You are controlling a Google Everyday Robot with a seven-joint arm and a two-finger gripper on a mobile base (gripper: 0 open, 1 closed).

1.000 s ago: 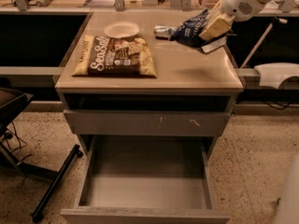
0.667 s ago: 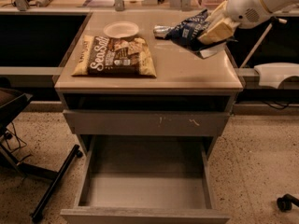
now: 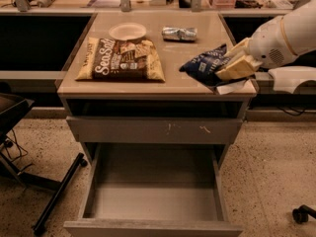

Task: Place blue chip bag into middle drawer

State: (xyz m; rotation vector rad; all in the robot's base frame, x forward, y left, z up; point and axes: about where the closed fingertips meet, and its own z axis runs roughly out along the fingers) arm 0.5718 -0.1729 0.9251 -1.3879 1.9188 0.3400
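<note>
The blue chip bag (image 3: pixel 205 65), dark navy with white lettering, hangs over the front right part of the cabinet top (image 3: pixel 173 78). My gripper (image 3: pixel 224 69) comes in from the right on a white arm and is shut on the bag's right end, its pale fingers (image 3: pixel 237 68) lying across it. The middle drawer (image 3: pixel 153 201) stands pulled out low in the cabinet, its grey floor bare and its plain front panel (image 3: pixel 153 229) nearest the camera. The bag is above and to the right of the drawer's opening.
A brown-and-yellow Sea Salt bag (image 3: pixel 121 59), a white plate (image 3: pixel 127 31) and a small silver foil packet (image 3: pixel 179 33) lie on the cabinet top. The scratched drawer front (image 3: pixel 153 130) above is shut. A chair base (image 3: pixel 49 191) stands left; a caster (image 3: pixel 301 214) right.
The gripper has carried the blue chip bag away from the silver packet at the back, toward the front right edge of the cabinet top. The drawer has stayed open.
</note>
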